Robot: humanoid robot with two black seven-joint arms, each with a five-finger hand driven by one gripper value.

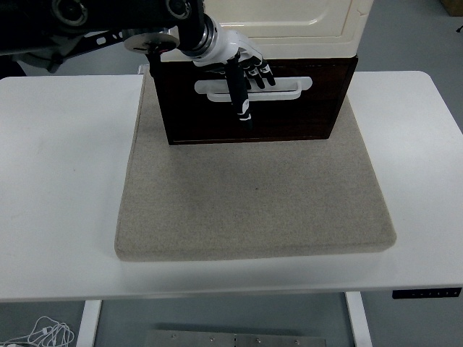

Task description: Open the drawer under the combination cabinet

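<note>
Drawer (253, 105), dark wood, under cream cabinet (289, 25); left hand at white handle (289, 88), fingers (257, 76) open. Beige mat (253, 195) on white counter (58, 181).

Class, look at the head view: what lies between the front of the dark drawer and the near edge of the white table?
Only the beige mat, bare on top, then a strip of bare white table. The head view shows this.
</note>
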